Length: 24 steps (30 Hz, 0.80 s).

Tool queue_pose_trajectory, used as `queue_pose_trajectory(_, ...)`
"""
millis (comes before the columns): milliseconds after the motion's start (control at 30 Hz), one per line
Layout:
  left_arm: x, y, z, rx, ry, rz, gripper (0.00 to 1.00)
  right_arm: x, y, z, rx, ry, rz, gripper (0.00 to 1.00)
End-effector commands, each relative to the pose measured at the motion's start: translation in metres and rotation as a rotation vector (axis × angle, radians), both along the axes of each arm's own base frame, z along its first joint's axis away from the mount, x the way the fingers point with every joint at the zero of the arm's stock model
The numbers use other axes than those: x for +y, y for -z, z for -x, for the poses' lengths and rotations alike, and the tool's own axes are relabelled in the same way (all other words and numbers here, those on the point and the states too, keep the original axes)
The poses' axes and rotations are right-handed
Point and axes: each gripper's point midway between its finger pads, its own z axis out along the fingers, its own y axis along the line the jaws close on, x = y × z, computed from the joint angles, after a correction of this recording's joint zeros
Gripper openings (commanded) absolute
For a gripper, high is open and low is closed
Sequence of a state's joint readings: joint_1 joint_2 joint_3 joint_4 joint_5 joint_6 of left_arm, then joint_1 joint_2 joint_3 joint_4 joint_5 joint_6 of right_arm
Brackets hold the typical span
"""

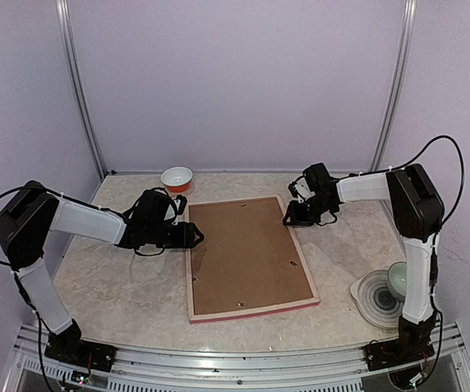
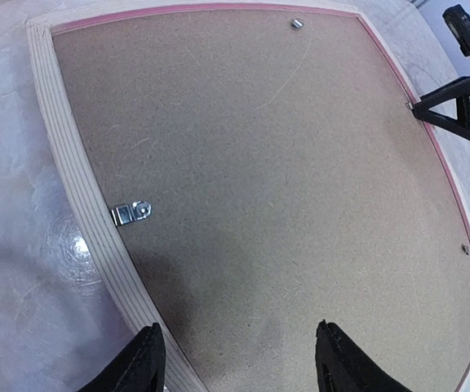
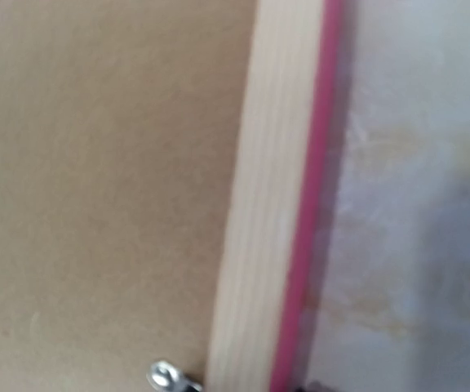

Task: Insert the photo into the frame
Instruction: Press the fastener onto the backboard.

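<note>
Left tool (image 2: 239, 353) gapes empty over left rail of face-down pink wooden frame (image 1: 251, 310), brown backing board (image 1: 247, 253) in, photo unseen; right tool (image 1: 290, 219) at right rail, opening can't tell, so a nudge could skid the unheld frame.

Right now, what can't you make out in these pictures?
The photo: seen in no view; the backing board fills the face-down frame, so whatever lies beneath is hidden.
Right gripper: fingertips unclear; the blurred right wrist view cuts off its fingers, the top view shows it too small.

pale frame (image 1: 251, 311) with pink edge, plain brown backing board (image 1: 243, 253), marbled beige table (image 1: 121, 286).
</note>
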State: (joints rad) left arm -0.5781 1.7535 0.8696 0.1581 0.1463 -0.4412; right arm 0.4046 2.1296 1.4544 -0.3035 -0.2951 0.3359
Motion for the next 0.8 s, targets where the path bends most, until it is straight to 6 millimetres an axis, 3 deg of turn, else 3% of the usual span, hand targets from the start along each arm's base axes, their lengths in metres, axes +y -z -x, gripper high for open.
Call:
queue_pose_trajectory(0, 0.001, 0.001, -0.002, -0.009, 0.000, 0.007, 0.63, -0.003, -0.025, -0.001, -0.034, 0.006, 0.061, 0.37)
queue_pose_trajectory(167, 0.003, 0.002, -0.002, -0.009, -0.009, 0.001, 0.60, -0.011, -0.034, -0.006, -0.067, 0.035, 0.128, 0.43)
queue_pose_trajectory(300, 0.004, 0.005, -0.003, 0.000, -0.013, -0.005, 0.54, -0.008, -0.028, -0.003, -0.064, 0.031, 0.160, 0.45)
queue_pose_trajectory(767, 0.005, 0.010, -0.003, 0.012, -0.013, -0.011, 0.46, -0.007, -0.015, -0.002, -0.067, 0.043, 0.240, 0.45)
